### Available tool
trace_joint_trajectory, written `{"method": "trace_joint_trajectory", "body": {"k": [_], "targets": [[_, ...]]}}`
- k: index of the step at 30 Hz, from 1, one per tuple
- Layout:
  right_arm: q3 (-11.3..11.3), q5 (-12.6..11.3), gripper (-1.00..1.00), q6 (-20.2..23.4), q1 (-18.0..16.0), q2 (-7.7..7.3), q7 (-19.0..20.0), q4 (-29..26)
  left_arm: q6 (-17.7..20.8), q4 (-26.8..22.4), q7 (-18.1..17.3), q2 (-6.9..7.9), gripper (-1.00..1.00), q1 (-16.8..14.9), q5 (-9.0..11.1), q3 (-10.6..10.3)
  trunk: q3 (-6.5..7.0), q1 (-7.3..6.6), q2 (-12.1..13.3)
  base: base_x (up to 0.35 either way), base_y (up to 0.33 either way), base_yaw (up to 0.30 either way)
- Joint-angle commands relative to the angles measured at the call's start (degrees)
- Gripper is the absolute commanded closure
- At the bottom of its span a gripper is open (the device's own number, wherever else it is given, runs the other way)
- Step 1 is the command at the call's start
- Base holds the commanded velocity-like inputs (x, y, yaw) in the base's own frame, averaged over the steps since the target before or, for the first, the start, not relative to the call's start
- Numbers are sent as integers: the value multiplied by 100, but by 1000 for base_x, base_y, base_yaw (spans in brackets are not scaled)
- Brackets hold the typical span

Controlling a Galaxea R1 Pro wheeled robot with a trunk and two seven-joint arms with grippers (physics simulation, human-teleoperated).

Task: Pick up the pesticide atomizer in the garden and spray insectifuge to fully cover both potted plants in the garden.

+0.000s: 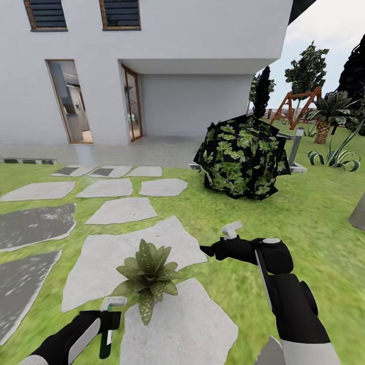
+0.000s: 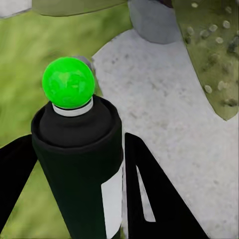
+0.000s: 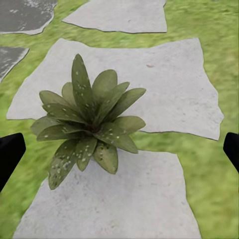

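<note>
Left fingers (image 2: 144, 194) clamp the pesticide atomizer (image 1: 107, 324) just beside a potted plant (image 1: 147, 276) on a stepping stone (image 1: 177, 334); right fingers (image 3: 231, 149) spread wide, empty; spraying has not started; next, aim the nozzle at the leaves.

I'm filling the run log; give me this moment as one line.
left gripper: shut on pesticide atomizer | right gripper: open, empty | potted plant: between stepping stones | stage: at plant

A home garden: lawn (image 1: 314, 213), stepping stones (image 1: 121, 210), white house (image 1: 203, 45), distant swing frame (image 1: 299, 104).
</note>
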Motion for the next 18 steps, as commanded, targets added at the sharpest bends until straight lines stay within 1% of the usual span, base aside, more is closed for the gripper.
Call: {"method": "trace_joint_trajectory", "body": {"k": [1, 2, 3, 4, 6, 7, 8, 9, 10, 12, 14, 16, 18], "targets": [[-2, 59, -100, 19, -7, 4, 53, -8, 48, -27, 41, 34, 100, -36, 40, -44, -6, -1, -3, 11, 52, 0], [-2, 59, -100, 19, -8, 3, 53, -8, 68, -49, 38, 40, 100, -55, 36, -47, -6, -1, -3, 9, 41, 0], [-6, 58, -100, 25, -18, -2, 53, -11, 252, -217, 31, 62, 100, -119, 27, -54, -6, -1, -3, 5, 21, 0], [-8, 57, -100, 29, -27, 1, 53, -13, 524, -413, 32, 94, 100, -145, 24, -51, -6, -1, -3, 3, 14, 0], [-10, 57, -100, 34, -57, -2, 53, -12, 1114, -987, 39, 210, 100, -143, 15, -43, -6, -1, -3, 2, 7, 0], [-10, 57, -100, 35, -83, -8, 53, -12, 1319, -1269, 76, 269, 100, -132, 6, -40, -6, -1, -3, 1, 4, 0], [-14, 57, -100, 36, -109, -14, 53, -13, 1447, -1451, 165, 299, 100, -125, 1, -46, -6, -1, -3, 0, 2, 0], [-17, 57, -100, 36, -134, -25, 53, -14, 1548, -1604, 366, 309, 100, -119, 6, -63, -6, -1, -3, 0, 1, 0], [-20, 57, -100, 43, -149, -30, 53, -14, 1579, -1661, 469, 310, 100, -117, 17, -71, -6, -1, -3, 0, 0, 0], [-24, 57, -100, 60, -165, -30, 53, -15, 1611, -1674, 560, 310, 100, -114, 36, -79, -6, -1, -3, 0, 0, 0], [-27, 57, -100, 77, -198, -27, 53, -15, 1624, -1512, 595, 311, 100, -113, 54, -84, -6, -1, -3, 0, 93, 0], [-27, 57, -100, 103, -258, -16, 53, -15, 1650, -1368, 595, 311, 100, -113, 66, -79, -6, -1, -3, 24, 222, 0], [-29, 57, -100, 116, -321, -13, 53, -15, 1682, -1289, 610, 238, 100, -113, 56, -97, -6, -1, -3, 94, 308, -106]]}}
